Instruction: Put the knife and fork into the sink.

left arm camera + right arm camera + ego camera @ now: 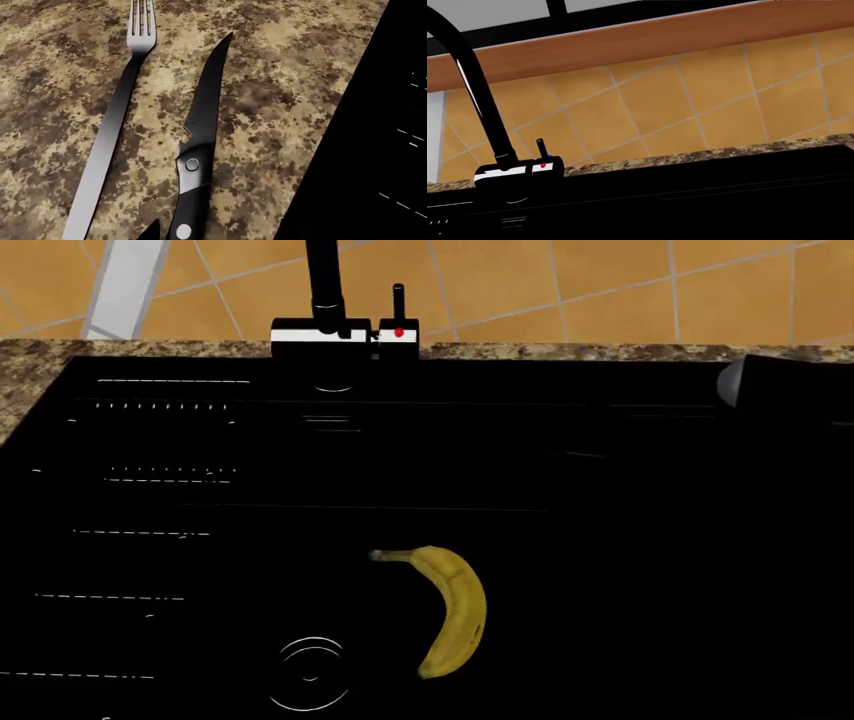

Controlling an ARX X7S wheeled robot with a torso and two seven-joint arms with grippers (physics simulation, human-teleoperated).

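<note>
Left end effector: nearer arm, directly over dark slim knife (200,150); grip state cannot tell.
Knife axis: parallel to silvery fork (110,130), just beside.
Glossy black sink (360,150): beyond knife's far side.

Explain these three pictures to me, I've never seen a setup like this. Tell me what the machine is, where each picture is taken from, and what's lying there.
These are simulator renders from a wheeled two-armed robot. The head camera looks down into the black sink, where a banana lies near the drain, with the tap behind. The left wrist camera looks down at the speckled counter, where the fork and knife lie side by side, apart, the sink's edge beside them. The right wrist camera faces the tap and tiled wall. No gripper shows clearly, and nothing appears held.
</note>
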